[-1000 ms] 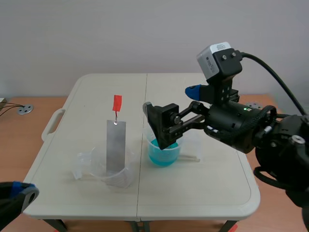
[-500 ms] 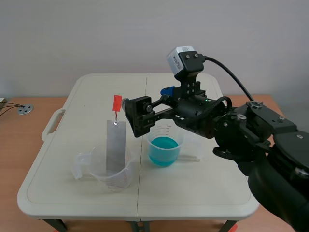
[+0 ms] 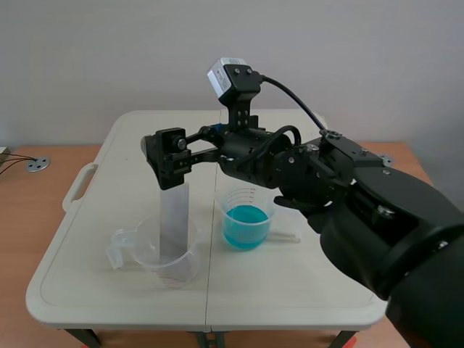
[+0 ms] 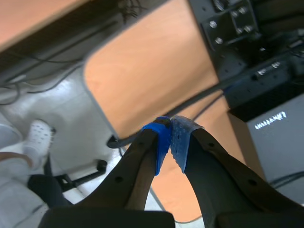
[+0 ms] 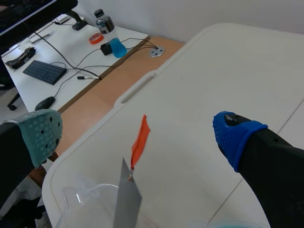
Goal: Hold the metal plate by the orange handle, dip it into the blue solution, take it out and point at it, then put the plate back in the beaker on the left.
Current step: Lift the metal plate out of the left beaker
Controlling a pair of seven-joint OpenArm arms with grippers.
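Note:
The metal plate [image 3: 172, 217] stands upright in the clear beaker [image 3: 161, 255] on the left of the table. My right gripper [image 3: 161, 156] has come across from the right and is open at the plate's top, covering the orange handle in the scene view. The right wrist view shows the orange handle [image 5: 140, 139] between the spread fingers [image 5: 43, 132], touching neither, with the plate [image 5: 127, 202] below it. The beaker of blue solution [image 3: 246, 218] stands to the plate's right. My left gripper [image 4: 171, 140] is shut on nothing, off the table and absent from the scene view.
The blue beaker's clear handle sticks out at its right. Beyond the table's left edge, with its handle slot [image 5: 137, 88], stands a desk with a keyboard [image 5: 44, 71], a mouse, cables and a bottle [image 5: 103, 21]. Black equipment [image 4: 266, 71] lies beyond my left gripper.
My right arm has swung left from above the blue beaker to the plate's top. The left gripper, at the scene's lower left corner a second ago, has gone from that view.

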